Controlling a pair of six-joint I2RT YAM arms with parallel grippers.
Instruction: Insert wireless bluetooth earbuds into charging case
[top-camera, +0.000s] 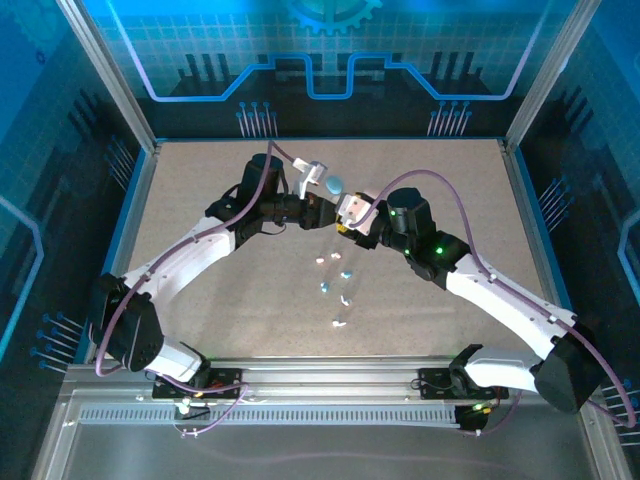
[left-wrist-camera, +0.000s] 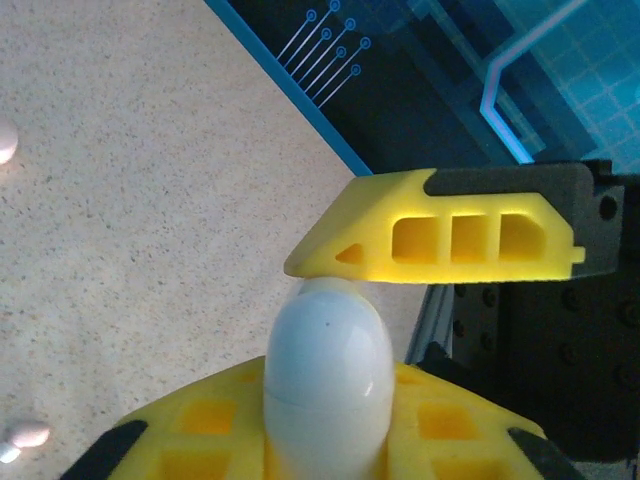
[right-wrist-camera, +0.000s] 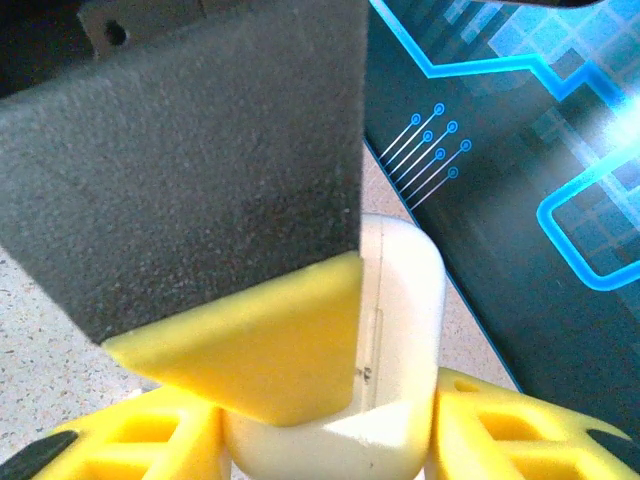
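left gripper (left-wrist-camera: 312, 330): we see it clamped tight on the white egg case (left-wrist-camera: 325, 370), one finger on the left side of the case and the other on its right.
white egg case: glossy, smooth plastic in an egg shape, with a faint seam across the lower half and a tiny dark speck near the top. It stands up between the fingers.
left fingers (left-wrist-camera: 380, 195): yellow plastic with open ribbed windows, black toward the base.
right gripper (right-wrist-camera: 330, 400): part open around the cream case (right-wrist-camera: 400, 320). The jaws stand partway apart and the case fills the gap.
cream case: satin plastic, boxy with rounded corners, with a thin seam down the face.
right fingers (right-wrist-camera: 200, 170): yellow plastic with open ribbed windows.
gripper position, from above: both tips sit close together near the table's centre. We cannot tell if they touch.
earbuds (top-camera: 338, 322): about six tiny glossy bits in pale blue, white and pink. They lie loose and scattered on the table, on the near side of the grippers and apart from both cases.
table (top-camera: 200, 220): flat, speckled beige, grainy.
left arm (top-camera: 190, 255), right arm (top-camera: 510, 300): white shells with black joints.
backdrop (top-camera: 420, 70): blue panels printed with circuit traces, a grid and a gear outline.
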